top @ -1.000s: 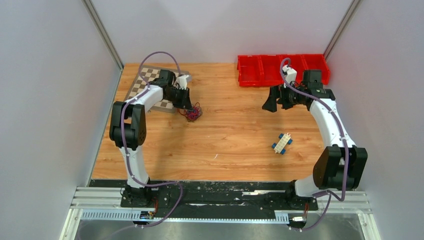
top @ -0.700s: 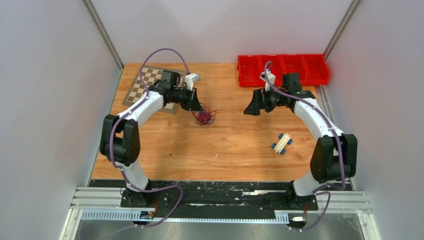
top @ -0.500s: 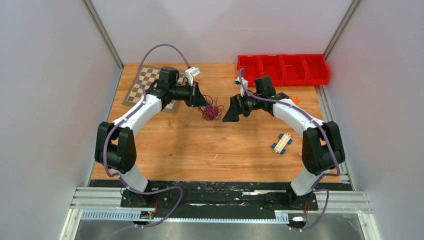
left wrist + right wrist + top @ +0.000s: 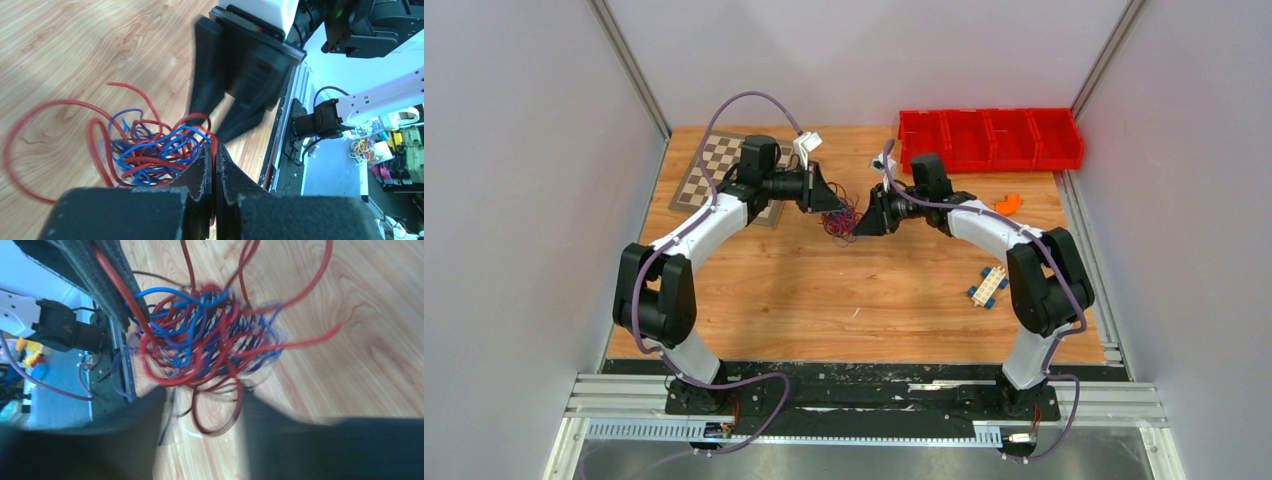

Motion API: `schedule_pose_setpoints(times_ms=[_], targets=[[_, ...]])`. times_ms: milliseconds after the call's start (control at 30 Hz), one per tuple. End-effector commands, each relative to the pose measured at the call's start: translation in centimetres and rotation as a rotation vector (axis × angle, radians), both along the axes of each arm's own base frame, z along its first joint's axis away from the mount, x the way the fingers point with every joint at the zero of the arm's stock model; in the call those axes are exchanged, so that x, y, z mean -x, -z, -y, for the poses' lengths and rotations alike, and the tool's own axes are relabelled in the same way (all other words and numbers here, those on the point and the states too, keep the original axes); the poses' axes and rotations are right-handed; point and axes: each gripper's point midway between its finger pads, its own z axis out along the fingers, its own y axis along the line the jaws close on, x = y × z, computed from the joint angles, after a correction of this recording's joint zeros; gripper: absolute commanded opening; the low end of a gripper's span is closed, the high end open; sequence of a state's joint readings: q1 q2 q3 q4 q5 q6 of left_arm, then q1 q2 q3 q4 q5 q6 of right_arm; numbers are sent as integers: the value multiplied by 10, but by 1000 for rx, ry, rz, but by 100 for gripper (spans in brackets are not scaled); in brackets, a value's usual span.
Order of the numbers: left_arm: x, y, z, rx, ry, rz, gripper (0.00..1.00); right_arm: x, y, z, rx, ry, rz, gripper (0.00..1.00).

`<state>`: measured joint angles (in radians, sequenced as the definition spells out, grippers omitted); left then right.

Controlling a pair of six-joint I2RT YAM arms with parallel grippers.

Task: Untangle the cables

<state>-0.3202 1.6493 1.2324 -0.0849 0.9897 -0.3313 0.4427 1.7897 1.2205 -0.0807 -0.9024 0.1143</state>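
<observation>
Cables (image 4: 842,222), a small knot of red and blue wire, are bunched toward the back middle of the desk (image 4: 874,300), between two robot arms that meet tip to tip. Left gripper (image 4: 834,206) is closed tight, pinching red strands at the knot's edge. Right gripper (image 4: 864,226) straddles the opposite side, blurred. Whether its jaws grip any wire cannot be told.

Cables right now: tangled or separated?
Tangled. The cables form one knot, red and blue strands looping through each other, none pulled free.
</observation>
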Motion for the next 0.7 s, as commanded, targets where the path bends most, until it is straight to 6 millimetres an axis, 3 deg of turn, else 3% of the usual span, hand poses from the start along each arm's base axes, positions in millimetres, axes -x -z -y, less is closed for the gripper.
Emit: schedule_pose_setpoints(times_ms=[0,167,333,533,667], targets=[[14,-21,-6,-12,19,94,0,-22,-14,11,23,59,67,0],[14,7,-52,-143,-104,87,0,-25,0,80,158,240,45,0],[16,61,-116,-287,-290,-149,0,2,36,135,314,347,-18,0],[44,128,-149,-405,-359,-397,0,14,63,189,475,438,-60,0],[44,146,-173,-468,-446,-426,0,14,76,216,592,449,-82,0]])
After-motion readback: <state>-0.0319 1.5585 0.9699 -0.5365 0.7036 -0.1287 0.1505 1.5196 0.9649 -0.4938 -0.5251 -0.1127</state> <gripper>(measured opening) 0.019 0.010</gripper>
